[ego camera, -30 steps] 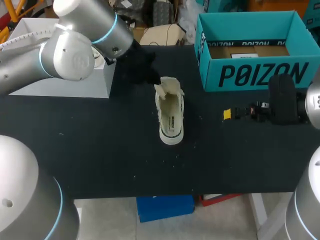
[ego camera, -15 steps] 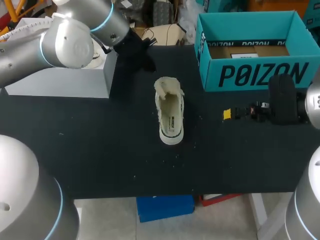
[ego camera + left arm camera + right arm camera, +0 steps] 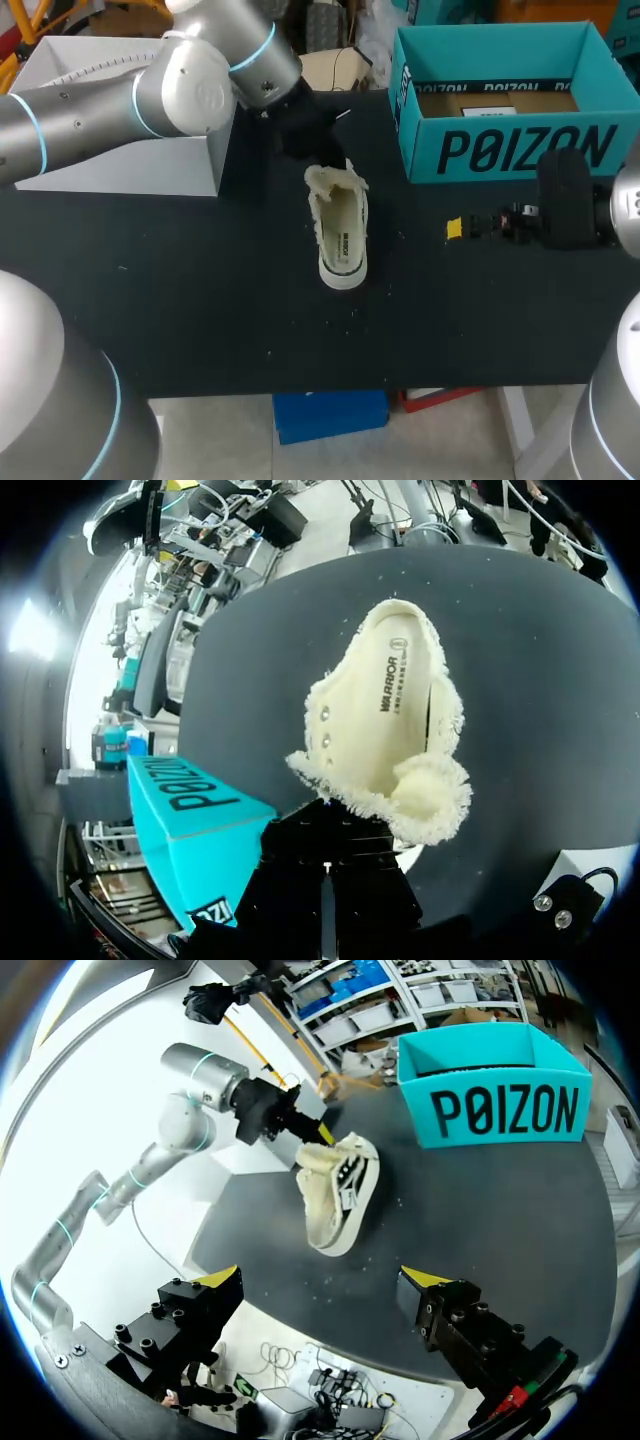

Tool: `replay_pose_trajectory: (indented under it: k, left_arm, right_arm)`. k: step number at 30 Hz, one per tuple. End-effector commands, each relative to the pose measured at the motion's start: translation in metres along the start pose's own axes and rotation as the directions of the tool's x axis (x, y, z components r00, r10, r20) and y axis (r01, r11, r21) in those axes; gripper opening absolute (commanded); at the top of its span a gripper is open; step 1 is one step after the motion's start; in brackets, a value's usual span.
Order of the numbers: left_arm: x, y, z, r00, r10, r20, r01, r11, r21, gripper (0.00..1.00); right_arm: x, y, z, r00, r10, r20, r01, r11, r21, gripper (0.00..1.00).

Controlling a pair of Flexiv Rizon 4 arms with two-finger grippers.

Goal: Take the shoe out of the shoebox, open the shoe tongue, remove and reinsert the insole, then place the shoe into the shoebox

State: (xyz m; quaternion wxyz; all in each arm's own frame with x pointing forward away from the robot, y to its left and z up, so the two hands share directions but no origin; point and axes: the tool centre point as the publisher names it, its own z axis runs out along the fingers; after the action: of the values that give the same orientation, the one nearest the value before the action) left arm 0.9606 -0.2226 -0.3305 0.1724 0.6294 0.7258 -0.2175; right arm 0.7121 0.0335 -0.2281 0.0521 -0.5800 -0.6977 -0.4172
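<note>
Head view first: the cream fleece-lined shoe sits on its sole out on the black tabletop, roughly mid-table, opening facing up; it's outside the teal cardboard shoebox, which stands at the far right of the table, open side up and well apart from the shoe. The left arm comes in from the far left, over a pale grey box; the left gripper is right at the far end of the shoe, at the fluffy edge; honestly can't tell from here if it's pinching anything. The right gripper hangs off to the right of the shoe, well away from it, in front of the shoebox.

Left wrist view: the shoe is right ahead of the gripper's black body, eyelet end and a fuzzy lump of lining nearest; the printed insole shows inside; grip state is hidden here too. The shoebox is off to one side.

Right wrist view: the right gripper is spread wide with nothing between the tips; the shoe lies ahead of it; the left gripper is at the shoe's far end; the shoebox stands beyond.
</note>
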Motion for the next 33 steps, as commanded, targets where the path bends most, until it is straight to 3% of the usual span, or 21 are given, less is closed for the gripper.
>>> replay_pose_trajectory:
  k: [1, 7, 12, 20, 28, 33]
  left_arm:
    - [0.013, -0.012, -0.001, 1.0, -0.002, -0.01, 0.001, 1.0, -0.006, 0.0]
    - [0.026, -0.022, 0.006, 0.999, -0.006, -0.041, 0.007, 1.0, 0.016, 0.0]
    - [0.026, -0.025, 0.01, 0.999, 0.0, -0.049, 0.001, 1.0, 0.025, 0.0]
    - [0.011, -0.021, 0.013, 0.998, 0.034, -0.044, -0.033, 0.999, 0.023, 0.0]
    - [-0.015, -0.022, -0.009, 0.996, 0.086, -0.002, -0.086, 0.996, -0.015, 0.0]
    - [-0.013, -0.027, -0.003, 0.996, 0.092, -0.021, -0.092, 0.996, 0.006, 0.0]
  right_arm:
    - [0.001, 0.0, 0.001, 1.0, 0.001, 0.002, -0.001, 1.0, 0.001, 1.0]
    - [0.001, 0.0, 0.001, 1.0, 0.001, 0.002, -0.001, 1.0, 0.001, 1.0]
    - [0.001, 0.0, 0.001, 1.0, 0.001, 0.002, -0.001, 1.0, 0.001, 1.0]
    - [0.001, 0.0, 0.001, 1.0, 0.001, 0.002, -0.001, 1.0, 0.001, 1.0]
    - [0.001, 0.0, 0.001, 1.0, 0.001, 0.002, -0.001, 1.0, 0.001, 1.0]
    - [0.001, 0.0, 0.001, 1.0, 0.001, 0.002, -0.001, 1.0, 0.001, 1.0]
